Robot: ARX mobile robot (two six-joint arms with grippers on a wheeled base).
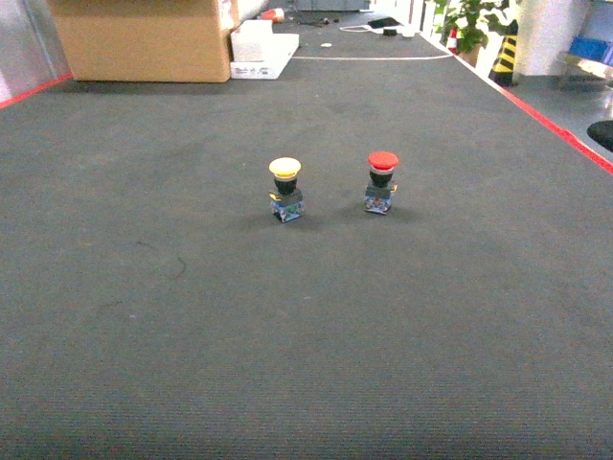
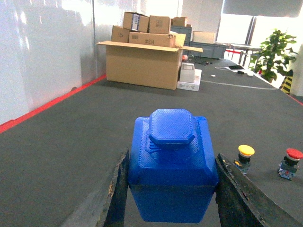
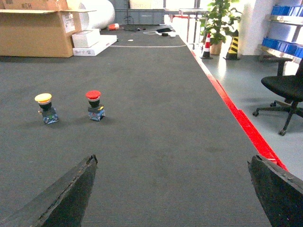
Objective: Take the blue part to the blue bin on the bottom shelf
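The blue part (image 2: 173,165), a ribbed blue plastic block with an octagonal cap, fills the left wrist view. My left gripper (image 2: 173,189) is shut on it, one dark finger against each side, and the part hangs above the dark mat. My right gripper (image 3: 173,163) stands wide open over bare mat with nothing between its fingers. Neither gripper shows in the head view. Blue bins and shelves show at the right edge of the right wrist view.
Two push buttons stand mid-mat, one yellow-capped (image 1: 285,189) and one red-capped (image 1: 381,182). A large cardboard box (image 1: 144,38) and a white box (image 1: 263,50) sit at the far end. A red line (image 1: 556,129) marks the mat's right edge; an office chair (image 3: 286,90) stands beyond it.
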